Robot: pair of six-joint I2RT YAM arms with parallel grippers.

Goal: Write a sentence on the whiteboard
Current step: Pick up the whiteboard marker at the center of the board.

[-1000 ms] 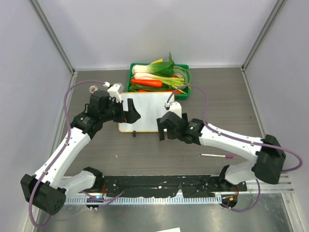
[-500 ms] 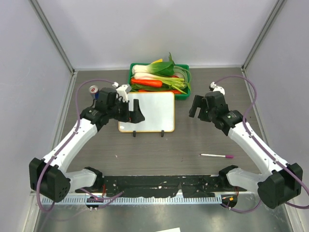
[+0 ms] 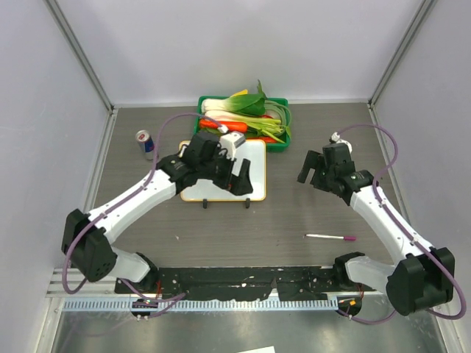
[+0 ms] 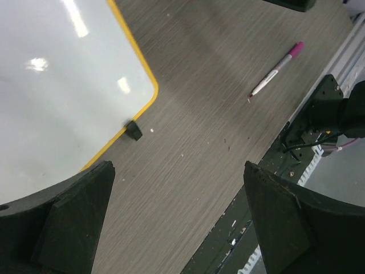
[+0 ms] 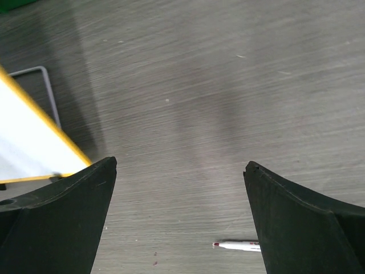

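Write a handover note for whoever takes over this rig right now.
Left gripper: open, empty, above the near right part of the small white rectangular whiteboard with an orange rim.
Right gripper: open, empty, above the grey wood-grain table, right of the board.
White marker pen with a pink cap: on the table near the right arm's base, apart from the board, unheld.
Done: nothing; the visible board surface shows no writing.
Left: pick up the marker, write the sentence.

The left arm (image 3: 143,197) is covering much of the whiteboard (image 3: 255,156) from above, while the right gripper (image 5: 181,165) is clear of the marker (image 5: 236,245).
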